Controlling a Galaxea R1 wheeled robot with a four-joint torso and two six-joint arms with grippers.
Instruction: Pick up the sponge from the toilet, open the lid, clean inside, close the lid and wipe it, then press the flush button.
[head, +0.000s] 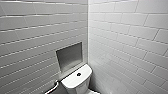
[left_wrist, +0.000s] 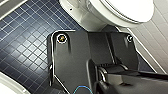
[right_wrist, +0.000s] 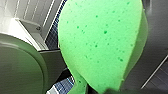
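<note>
Two walls of glossy white rectangular tiles meet in a corner: the left wall (head: 30, 37) runs back at a slant and the right wall (head: 130, 42) spreads wide across the frame. Set into the left wall, just beside the corner, is a rectangular recessed niche (head: 69, 56) with a dull grey back. Directly below it stands the boxy tank of the white glossy ceramic toilet (head: 75, 85), its flat top tilted in the frame. The small round dark flush button (head: 78, 74) sits near the middle of that top. Just beside the tank, on the left wall, a pale curved rail (head: 53, 88) shows at the lower edge.
</note>
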